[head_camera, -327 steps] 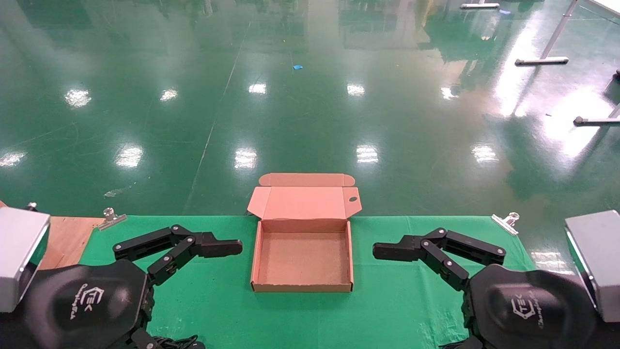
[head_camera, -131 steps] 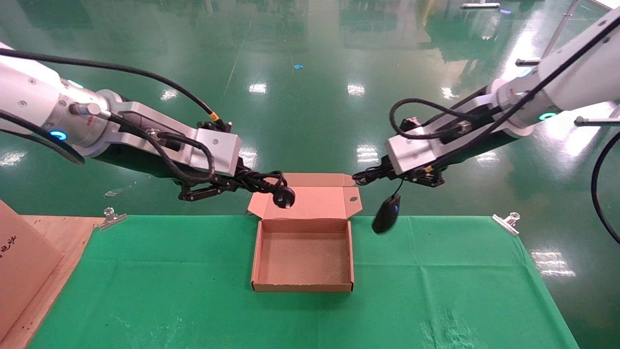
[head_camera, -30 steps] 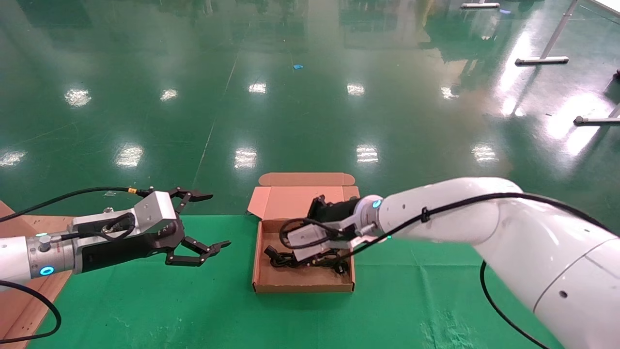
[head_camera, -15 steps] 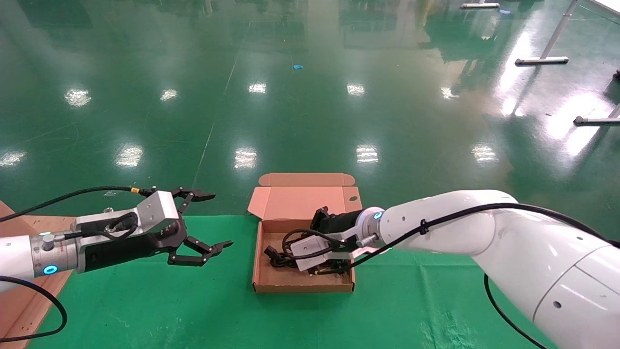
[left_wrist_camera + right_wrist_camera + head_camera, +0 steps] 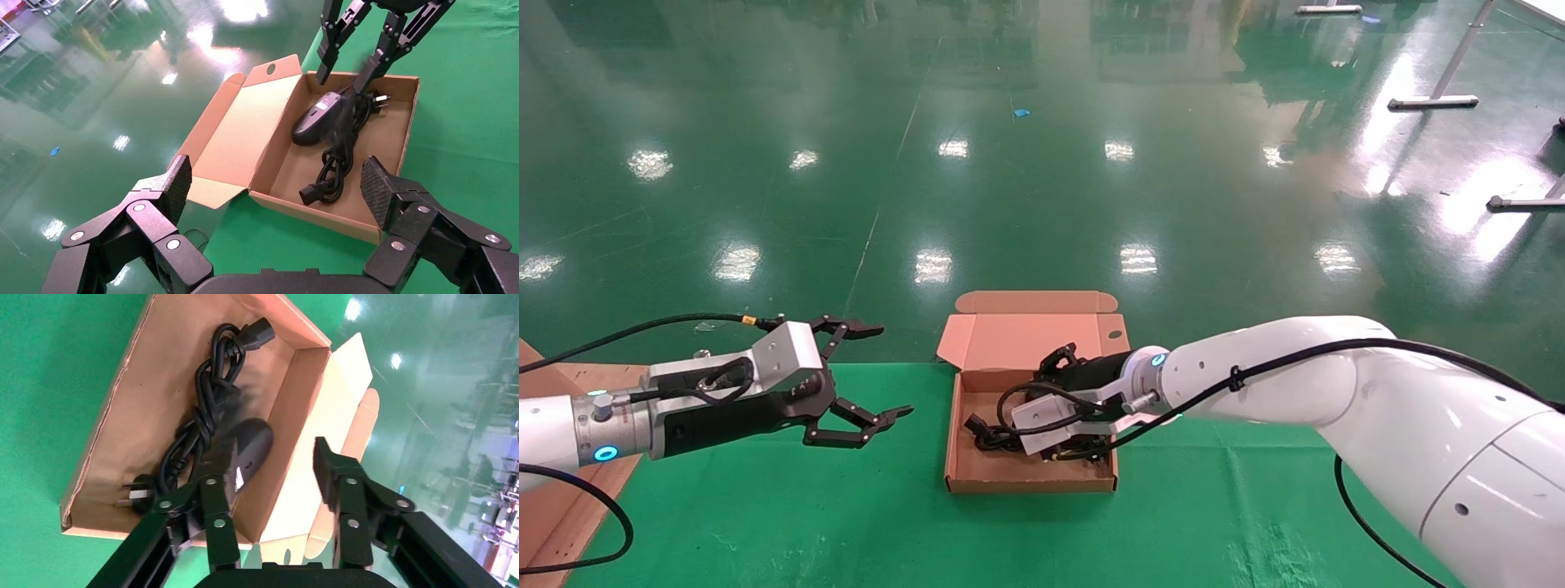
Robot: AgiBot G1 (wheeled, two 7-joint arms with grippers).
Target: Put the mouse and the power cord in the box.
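Observation:
The brown cardboard box (image 5: pixel 1030 483) sits open in the middle of the green table, its lid (image 5: pixel 1026 339) folded back. Inside lie the bunched black power cord (image 5: pixel 335 160) (image 5: pixel 205 413) and the black mouse (image 5: pixel 313 120) (image 5: pixel 250 443), side by side. My right gripper (image 5: pixel 266 471) hangs open over the box's back right corner. Its fingers straddle the back wall, one of them just above the mouse, and they hold nothing. In the head view the right wrist hides the mouse. My left gripper (image 5: pixel 872 371) (image 5: pixel 275 184) hovers open and empty left of the box.
Green cloth (image 5: pixel 846 514) covers the table. Metal clips (image 5: pixel 705 365) (image 5: pixel 1373 371) pin its far corners. A wooden board (image 5: pixel 552 514) shows at the left edge. Beyond the table's far edge is shiny green floor.
The right gripper has come a long way down over the box, with its back finger now showing above the rear wall. The left arm has also moved a long way.

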